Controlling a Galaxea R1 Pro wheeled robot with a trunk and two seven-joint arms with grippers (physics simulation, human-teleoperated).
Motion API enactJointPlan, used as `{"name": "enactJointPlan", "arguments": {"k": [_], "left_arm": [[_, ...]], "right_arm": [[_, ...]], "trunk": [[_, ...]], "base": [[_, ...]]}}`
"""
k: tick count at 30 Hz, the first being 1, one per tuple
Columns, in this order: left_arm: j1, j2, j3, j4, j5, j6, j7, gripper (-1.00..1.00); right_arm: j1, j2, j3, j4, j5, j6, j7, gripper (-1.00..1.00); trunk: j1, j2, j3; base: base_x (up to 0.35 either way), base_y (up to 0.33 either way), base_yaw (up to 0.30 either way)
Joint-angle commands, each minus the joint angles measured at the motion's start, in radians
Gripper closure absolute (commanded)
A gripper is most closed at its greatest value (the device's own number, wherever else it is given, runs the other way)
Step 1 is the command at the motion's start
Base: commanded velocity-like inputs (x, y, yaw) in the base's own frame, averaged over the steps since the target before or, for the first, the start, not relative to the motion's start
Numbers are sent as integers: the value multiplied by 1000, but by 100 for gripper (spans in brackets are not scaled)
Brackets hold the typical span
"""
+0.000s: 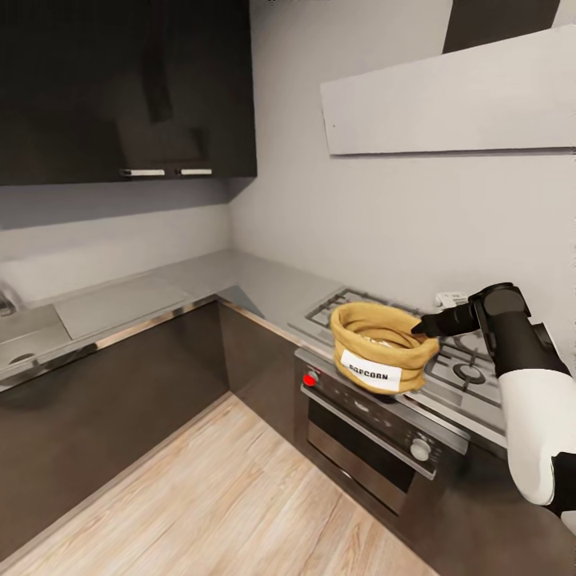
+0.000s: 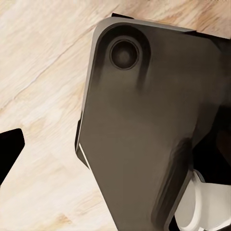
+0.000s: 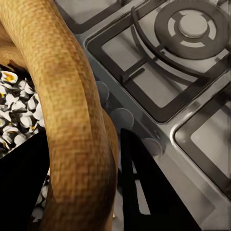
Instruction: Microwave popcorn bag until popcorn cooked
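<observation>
Popcorn bag held upright at centre-right of the head view, mustard burlap, thick rolled rim, label facing out; white popped kernels inside, seemingly cooked.

The popcorn bag hangs in the right claw over the front edge of the gas hob, directly above the built-in oven. The right claw meets the bag's rolled rim from the right, one finger inside the bag among the popcorn, one outside. The tabletop runs left from the hob around the corner, under the wall cabinets.
</observation>
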Motion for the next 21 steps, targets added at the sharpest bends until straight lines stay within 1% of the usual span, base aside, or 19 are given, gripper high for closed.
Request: {"name": "enactJointPlan", "arguments": {"k": [1, 21], "left_arm": [[0, 0, 2, 0, 4, -2, 1, -100], [0, 0, 0, 0, 5, -2, 2, -100]], "right_arm": [[-1, 0, -2, -1, 10, 3, 10, 100], [-1, 0, -1, -1, 11, 3, 15, 100]], "trunk": [[0, -1, 0], [0, -1, 32]], "base": [[0, 0, -74], [0, 0, -73]]}}
